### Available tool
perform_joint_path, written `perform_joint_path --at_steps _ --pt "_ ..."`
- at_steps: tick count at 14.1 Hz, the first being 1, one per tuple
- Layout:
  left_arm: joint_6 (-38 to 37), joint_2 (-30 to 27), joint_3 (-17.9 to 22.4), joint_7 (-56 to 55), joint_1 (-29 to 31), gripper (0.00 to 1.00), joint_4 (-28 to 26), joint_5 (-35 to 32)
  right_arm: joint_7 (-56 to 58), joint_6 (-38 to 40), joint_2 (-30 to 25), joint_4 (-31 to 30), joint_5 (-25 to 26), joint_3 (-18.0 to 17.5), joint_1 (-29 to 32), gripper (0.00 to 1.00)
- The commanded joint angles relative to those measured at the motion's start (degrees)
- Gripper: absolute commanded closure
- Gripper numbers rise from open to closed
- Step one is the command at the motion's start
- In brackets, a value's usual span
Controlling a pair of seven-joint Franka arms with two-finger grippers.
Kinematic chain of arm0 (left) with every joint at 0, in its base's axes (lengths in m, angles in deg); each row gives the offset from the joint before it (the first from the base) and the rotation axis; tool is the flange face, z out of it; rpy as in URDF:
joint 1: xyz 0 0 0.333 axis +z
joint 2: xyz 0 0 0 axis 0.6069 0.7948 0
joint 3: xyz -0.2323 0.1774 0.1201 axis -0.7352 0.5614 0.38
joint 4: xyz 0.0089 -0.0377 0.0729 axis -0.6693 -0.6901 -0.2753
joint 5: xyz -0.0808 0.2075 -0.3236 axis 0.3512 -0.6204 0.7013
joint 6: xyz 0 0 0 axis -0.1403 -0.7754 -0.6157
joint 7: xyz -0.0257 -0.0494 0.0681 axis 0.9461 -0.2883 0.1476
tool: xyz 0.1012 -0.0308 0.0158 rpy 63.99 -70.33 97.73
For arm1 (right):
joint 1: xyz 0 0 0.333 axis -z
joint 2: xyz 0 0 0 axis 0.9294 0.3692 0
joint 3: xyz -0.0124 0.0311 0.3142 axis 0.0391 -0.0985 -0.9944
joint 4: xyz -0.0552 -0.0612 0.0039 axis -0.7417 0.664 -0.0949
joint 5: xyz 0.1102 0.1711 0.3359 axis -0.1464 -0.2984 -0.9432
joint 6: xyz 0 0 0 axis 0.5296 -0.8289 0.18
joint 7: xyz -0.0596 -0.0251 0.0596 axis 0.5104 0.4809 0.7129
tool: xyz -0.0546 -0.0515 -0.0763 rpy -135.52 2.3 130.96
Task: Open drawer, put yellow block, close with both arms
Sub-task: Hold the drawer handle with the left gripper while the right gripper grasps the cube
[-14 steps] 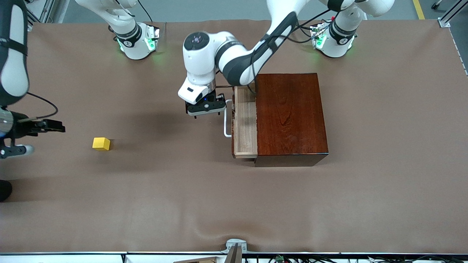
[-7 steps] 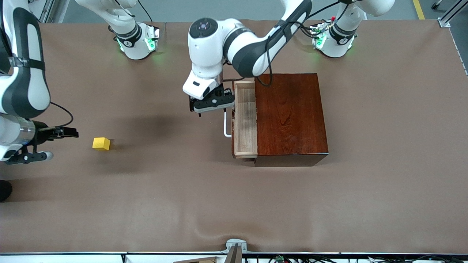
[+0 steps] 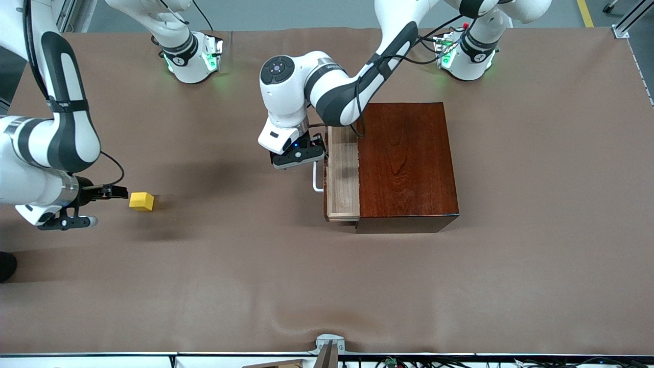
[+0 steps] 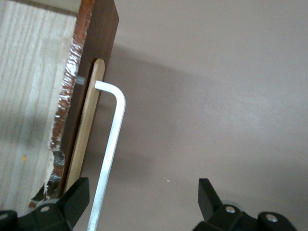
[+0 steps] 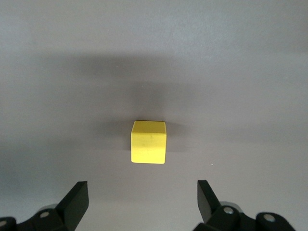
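Observation:
The dark mahogany box (image 3: 406, 163) stands mid-table with its drawer (image 3: 342, 176) slid partly out, its pale wood tray (image 4: 29, 96) bare where it shows. My left gripper (image 3: 299, 156) hangs open at the drawer's front. The white handle (image 4: 109, 144) runs between its fingers, close to one finger (image 4: 74, 199), and is not gripped. The yellow block (image 3: 141, 201) lies on the table toward the right arm's end. My right gripper (image 3: 99, 207) is open still well above it. In the right wrist view the block (image 5: 148, 142) sits ahead of the open right gripper (image 5: 142, 202).
A brown cloth (image 3: 255, 276) covers the table, with a ripple near its front edge. The arms' green-lit bases (image 3: 191, 59) stand along the back. A small metal bracket (image 3: 329, 343) sits at the front edge.
My right arm has swung in from the table's end toward the yellow block. My left gripper has shifted closer to the handle. The drawer and block have not moved.

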Motion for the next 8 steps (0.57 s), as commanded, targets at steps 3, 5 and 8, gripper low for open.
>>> perform_joint_path --at_steps 3,5,8 --pt "-0.29 2.63 3.41 -0.57 -2.9 0.0 1.14 -0.17 -0.86 -8.71 -0.11 -6.92 -1.22 -0.53 0.4 0.0" --pt "-0.29 2.72 3.69 -0.48 -3.43 0.0 1.32 -0.17 -0.86 -10.56 1.38 -7.02 -1.22 -0.53 0.4 0.0" --pt "0.93 4.2 3.51 -0.48 -3.78 0.0 1.58 -0.08 -0.86 -14.52 4.02 -7.1 -1.22 -0.53 0.49 0.0"
